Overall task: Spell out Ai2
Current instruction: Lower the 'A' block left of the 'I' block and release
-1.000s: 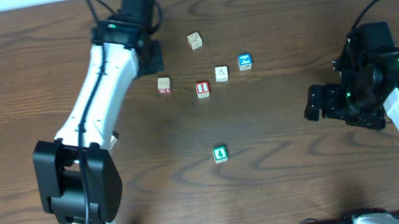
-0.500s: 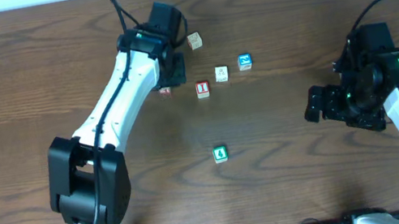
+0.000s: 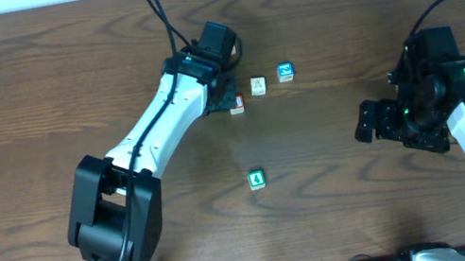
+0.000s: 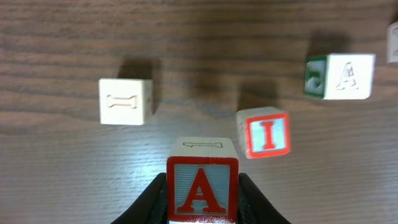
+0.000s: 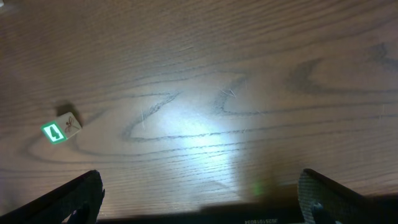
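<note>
My left gripper (image 4: 202, 198) is shut on a red-framed block with a red letter A (image 4: 202, 186) and holds it above the table. In the overhead view it (image 3: 223, 92) hangs over the block cluster. Beside it on the table sits a red I block (image 4: 267, 132), partly showing in the overhead view (image 3: 237, 107). Further right stands a white block with a pale A and a green side (image 4: 342, 76) (image 3: 257, 86). A plain wood block (image 4: 125, 101) lies to the left. A blue block (image 3: 285, 71) sits rightmost. My right gripper (image 5: 202, 196) is open and empty.
A green block (image 3: 256, 179) lies alone in mid-table and also shows at the left of the right wrist view (image 5: 61, 128). My right arm (image 3: 420, 107) hovers at the right side. My left arm (image 3: 156, 130) crosses the table's left half diagonally.
My left arm has swept right along the back, from the back left to over the block cluster, and now hides two blocks from overhead. The right arm has not moved.
</note>
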Controlling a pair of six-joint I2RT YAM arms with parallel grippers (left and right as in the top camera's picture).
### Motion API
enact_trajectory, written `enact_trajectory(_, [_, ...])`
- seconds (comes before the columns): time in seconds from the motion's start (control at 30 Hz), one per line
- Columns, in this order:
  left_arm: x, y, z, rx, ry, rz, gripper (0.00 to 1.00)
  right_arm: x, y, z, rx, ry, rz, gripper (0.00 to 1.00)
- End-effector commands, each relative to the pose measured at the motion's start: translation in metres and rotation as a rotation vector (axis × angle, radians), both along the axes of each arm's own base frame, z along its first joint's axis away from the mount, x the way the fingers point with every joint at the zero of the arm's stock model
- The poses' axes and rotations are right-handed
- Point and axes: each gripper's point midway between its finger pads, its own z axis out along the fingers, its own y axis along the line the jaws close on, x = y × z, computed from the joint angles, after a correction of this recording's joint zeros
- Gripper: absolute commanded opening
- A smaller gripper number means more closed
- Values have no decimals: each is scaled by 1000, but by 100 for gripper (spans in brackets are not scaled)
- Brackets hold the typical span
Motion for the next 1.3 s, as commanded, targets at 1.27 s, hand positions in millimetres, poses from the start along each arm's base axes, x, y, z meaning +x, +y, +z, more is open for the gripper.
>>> enact_trajectory(1.27, [-4, 13, -46, 15, -55, 91, 36, -2, -1, 0, 5, 7, -19, 99])
